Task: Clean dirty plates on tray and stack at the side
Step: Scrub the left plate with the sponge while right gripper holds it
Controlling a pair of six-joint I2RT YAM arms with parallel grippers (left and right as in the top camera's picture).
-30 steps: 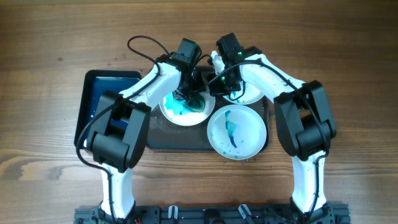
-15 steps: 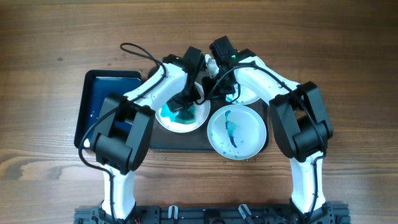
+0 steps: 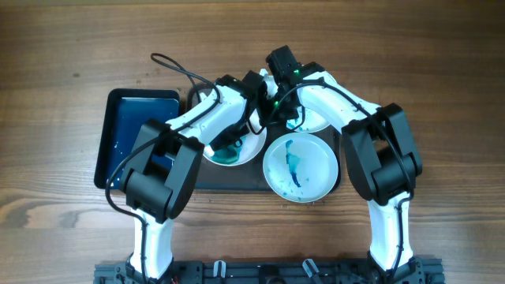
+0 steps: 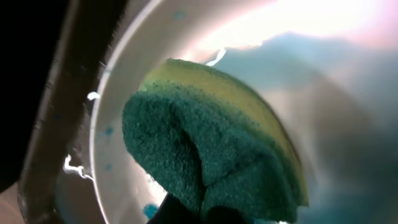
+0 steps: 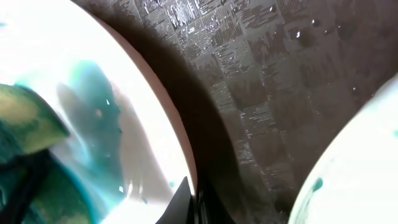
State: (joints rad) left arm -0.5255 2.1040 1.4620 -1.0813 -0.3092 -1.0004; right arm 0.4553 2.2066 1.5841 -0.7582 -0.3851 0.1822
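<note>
Left wrist: my left pincer (image 4: 198, 214) clamps sponge (image 4: 205, 155) against smeared plate (image 4: 109, 118); right pincer (image 5: 189, 202) pinches its rim. Risk: hard scrubbing could pull plate free across tray (image 5: 261, 93).

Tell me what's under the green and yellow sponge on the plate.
The round white plate, wet with blue-teal smears, lies under the green-and-yellow sponge. The patch of plate right beneath the sponge is covered, so any dirt there cannot be seen.
</note>
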